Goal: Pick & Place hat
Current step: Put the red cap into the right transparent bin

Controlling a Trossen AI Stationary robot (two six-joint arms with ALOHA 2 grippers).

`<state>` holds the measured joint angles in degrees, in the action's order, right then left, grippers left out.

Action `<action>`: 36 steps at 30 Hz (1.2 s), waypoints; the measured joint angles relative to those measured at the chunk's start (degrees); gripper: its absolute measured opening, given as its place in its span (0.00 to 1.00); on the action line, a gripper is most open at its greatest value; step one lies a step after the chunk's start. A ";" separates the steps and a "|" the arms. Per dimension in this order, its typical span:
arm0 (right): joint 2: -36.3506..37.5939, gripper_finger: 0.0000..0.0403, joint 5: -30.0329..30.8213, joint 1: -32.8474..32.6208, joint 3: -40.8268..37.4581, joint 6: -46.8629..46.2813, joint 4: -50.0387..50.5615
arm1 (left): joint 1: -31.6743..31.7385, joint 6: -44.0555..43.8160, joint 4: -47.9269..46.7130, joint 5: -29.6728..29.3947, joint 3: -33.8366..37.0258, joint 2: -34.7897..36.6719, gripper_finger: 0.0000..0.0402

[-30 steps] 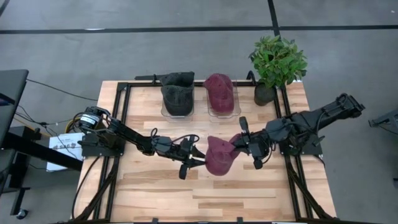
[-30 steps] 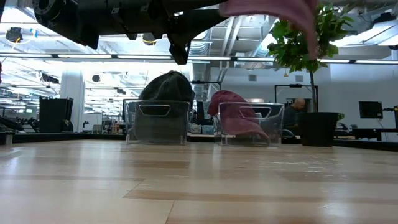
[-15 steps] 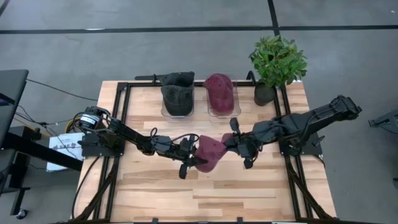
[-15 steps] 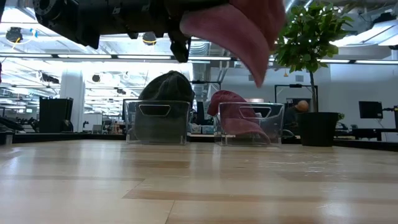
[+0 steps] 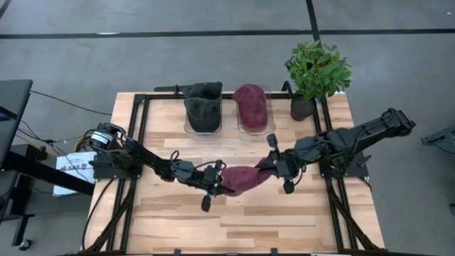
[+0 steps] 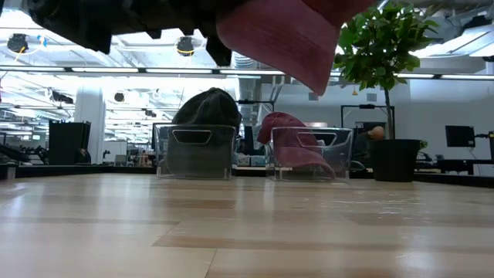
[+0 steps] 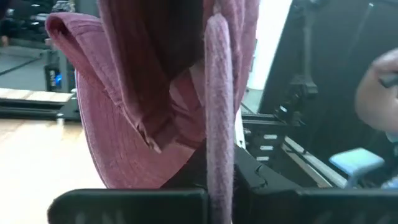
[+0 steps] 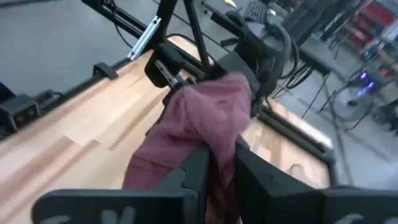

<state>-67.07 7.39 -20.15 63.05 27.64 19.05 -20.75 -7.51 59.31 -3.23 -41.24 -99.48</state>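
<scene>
A maroon hat [image 5: 245,178] is stretched in the air between the two grippers, above the middle of the wooden table [image 5: 178,227]. The left gripper [image 5: 215,184] is clamped fully shut on the hat's left end; in the left wrist view the cloth [image 7: 168,106] is seen pinched right at the fingers and fills only part of the frame, so the table and black rails beyond it can be made out. The right gripper [image 5: 276,165] is found at the hat's other end, with cloth bunched between its dark fingers [image 8: 198,163] in the right wrist view [image 8: 205,118] — whether those fingers are pressed tight or slightly parted cannot be told, as the fabric covers the gap. In the low view only a hanging flap of the hat [image 6: 289,38] and dark arm parts are seen, cut off by the frame's upper edge; neither gripper's tips are shown there. Behind the grippers, well apart from them, two clear bins are set side by side: one [image 5: 201,126] is filled by a dark grey hat [image 5: 202,103], the other [image 5: 256,128] by a second maroon hat [image 5: 251,103]. A potted plant [image 5: 316,71] is placed just beside the latter — beyond the right gripper.
</scene>
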 joint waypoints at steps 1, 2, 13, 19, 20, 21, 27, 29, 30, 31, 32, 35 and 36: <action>0.00 0.14 0.07 -0.22 0.00 -1.52 0.26 | -0.51 0.60 -0.02 0.06 0.01 0.00 0.04; 0.00 0.16 0.14 -0.42 0.00 -2.99 0.50 | -1.09 1.36 0.00 0.07 0.01 0.00 0.04; -0.09 0.36 0.45 -5.61 0.02 -6.69 2.32 | -6.10 7.12 0.28 0.06 0.04 -0.02 0.05; -0.09 0.47 0.39 -9.41 0.02 -7.88 2.10 | -8.92 7.35 0.26 0.07 0.05 -0.02 0.05; -0.11 0.48 0.32 -9.82 0.02 -8.36 2.03 | -9.33 7.80 0.30 0.07 0.05 -0.02 0.05; -0.13 0.48 0.32 -10.11 0.02 -8.91 1.93 | -9.69 8.51 0.33 0.07 0.05 -0.02 0.05; -0.52 0.48 0.08 -10.91 -0.36 -12.76 1.02 | -10.47 10.27 2.23 0.07 0.05 -0.02 0.05; -0.77 0.47 -0.10 -10.97 -0.51 -14.30 1.27 | -10.41 10.28 2.25 -0.04 0.05 -0.02 0.05; -1.02 0.46 -0.74 -10.95 -0.55 -15.16 1.28 | -10.35 10.27 2.33 0.00 0.05 -0.02 0.05; -1.41 0.46 -2.05 -10.84 -0.55 -15.94 0.58 | -10.30 10.29 2.40 0.03 0.05 -0.02 0.05; -1.65 0.45 -3.46 -10.71 -0.55 -16.20 -0.11 | -10.28 10.27 2.40 0.03 0.05 -0.02 0.05; -2.45 0.44 -7.56 -10.95 -0.51 -17.25 -2.80 | -10.25 10.29 2.46 -0.18 0.05 -0.02 0.05; -2.77 0.43 -8.36 -10.86 -0.46 -17.35 -3.71 | -10.21 10.28 2.47 -0.19 0.05 -0.02 0.05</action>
<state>-69.84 -0.97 -31.01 62.59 10.29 15.34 -30.96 2.77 61.78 -3.42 -41.19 -99.50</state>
